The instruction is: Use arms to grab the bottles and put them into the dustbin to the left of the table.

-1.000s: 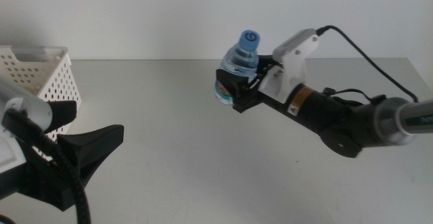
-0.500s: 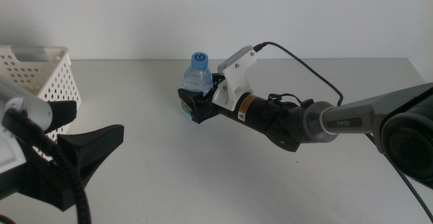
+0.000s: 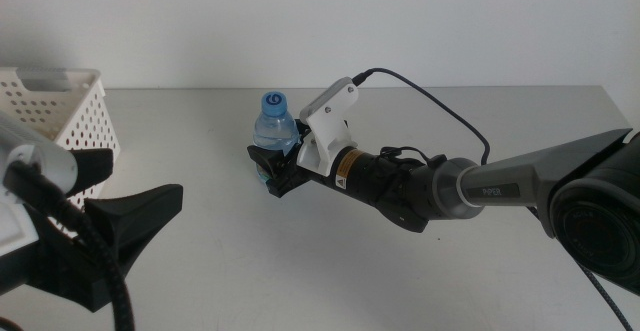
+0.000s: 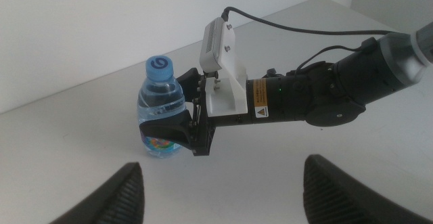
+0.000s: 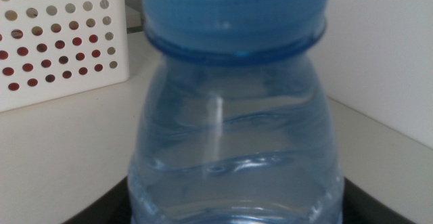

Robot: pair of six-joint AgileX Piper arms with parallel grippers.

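A small clear water bottle [image 3: 273, 123] with a blue cap stands upright near the middle of the table [image 3: 330, 281]. My right gripper [image 3: 272, 168] is shut on its lower body, with the arm reaching in from the right. The left wrist view shows this bottle [image 4: 161, 105] between the right gripper's dark jaws [image 4: 177, 127], its base at or just above the tabletop. In the right wrist view the bottle [image 5: 233, 136] fills the picture. My left gripper [image 3: 145, 176] waits open at the lower left, well short of the bottle. The white perforated dustbin [image 3: 62, 111] stands at the far left.
In the right wrist view the dustbin [image 5: 57, 45] lies beyond the bottle, with something red showing through its round holes. A black cable [image 3: 440, 106] arcs above the right arm. Bare tabletop lies between the bottle and the dustbin.
My right gripper has carried the water bottle leftward and lower across the table, toward the dustbin side. The left gripper has stayed where it was.
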